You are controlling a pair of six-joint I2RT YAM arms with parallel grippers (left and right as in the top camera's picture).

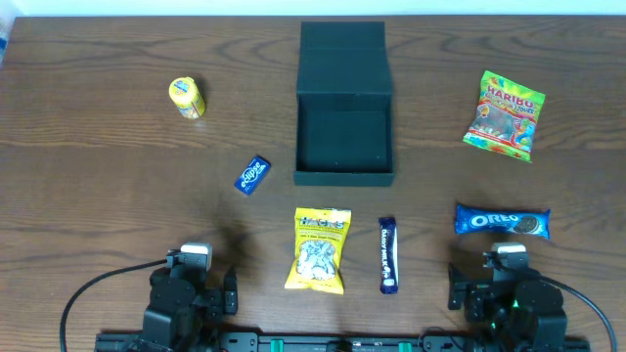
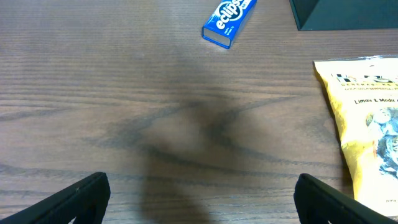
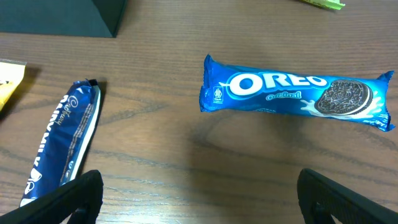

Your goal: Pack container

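I see the box [image 1: 344,178] empty, snacks [image 1: 319,249] all outside. My left end effector [image 2: 202,198] and right end effector [image 3: 202,198] gape open.

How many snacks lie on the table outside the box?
6. Far left, a yellow round packet; left of the container, Eclipse gum; in front of it, a yellow bag and a dark blue bar; right, Oreo and Haribo.

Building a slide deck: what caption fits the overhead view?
Empty open container on the table, six snacks laid around it, unpacked.
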